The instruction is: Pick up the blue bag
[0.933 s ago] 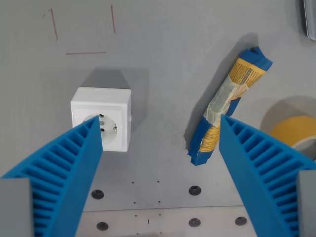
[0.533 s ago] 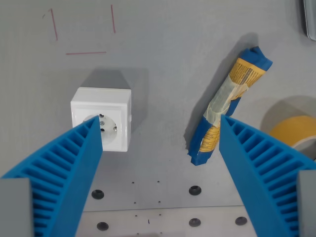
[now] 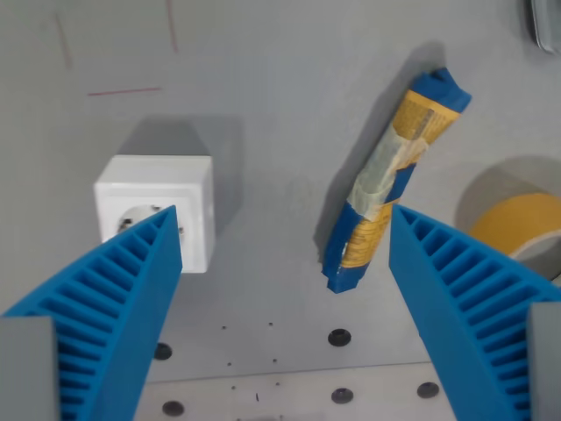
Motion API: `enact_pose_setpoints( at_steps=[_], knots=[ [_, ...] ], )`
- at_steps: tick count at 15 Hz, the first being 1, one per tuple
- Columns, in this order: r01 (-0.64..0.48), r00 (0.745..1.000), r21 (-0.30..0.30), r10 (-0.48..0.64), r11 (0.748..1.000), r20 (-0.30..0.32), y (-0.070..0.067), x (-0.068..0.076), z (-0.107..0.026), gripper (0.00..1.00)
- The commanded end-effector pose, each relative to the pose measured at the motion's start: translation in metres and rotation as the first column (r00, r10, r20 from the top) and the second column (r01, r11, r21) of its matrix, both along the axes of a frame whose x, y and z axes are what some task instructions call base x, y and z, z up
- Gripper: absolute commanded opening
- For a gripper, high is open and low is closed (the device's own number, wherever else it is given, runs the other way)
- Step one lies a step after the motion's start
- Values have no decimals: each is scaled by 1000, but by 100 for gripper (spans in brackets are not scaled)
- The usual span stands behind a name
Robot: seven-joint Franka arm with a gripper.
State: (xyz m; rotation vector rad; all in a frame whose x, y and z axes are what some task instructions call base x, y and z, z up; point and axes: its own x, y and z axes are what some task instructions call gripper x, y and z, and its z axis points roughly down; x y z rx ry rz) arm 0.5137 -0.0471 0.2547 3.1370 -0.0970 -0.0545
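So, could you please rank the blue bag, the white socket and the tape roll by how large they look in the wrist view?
1. Blue bag, the longest.
2. White socket.
The tape roll is cut off by the view's right edge, so I cannot rank it.

tape roll point(image 3: 526, 224) cut off rt, socket point(image 3: 153, 210) pt hidden

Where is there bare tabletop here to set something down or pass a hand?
Bare gray surface lies between the white socket box and the blue bag, and above the box. Crowded at the wrist view's right, where the tape roll sits near the bag.
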Motion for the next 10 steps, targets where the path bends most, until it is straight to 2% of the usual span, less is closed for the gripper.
enact_pose_setpoints(
  at_steps=[1, 10],
  knots=[
    [183, 972, 20, -184, 983, 147, -10, -17, -20, 100],
    [334, 928, 57, -339, 941, 156, -46, -39, -68, 100]
  ],
)
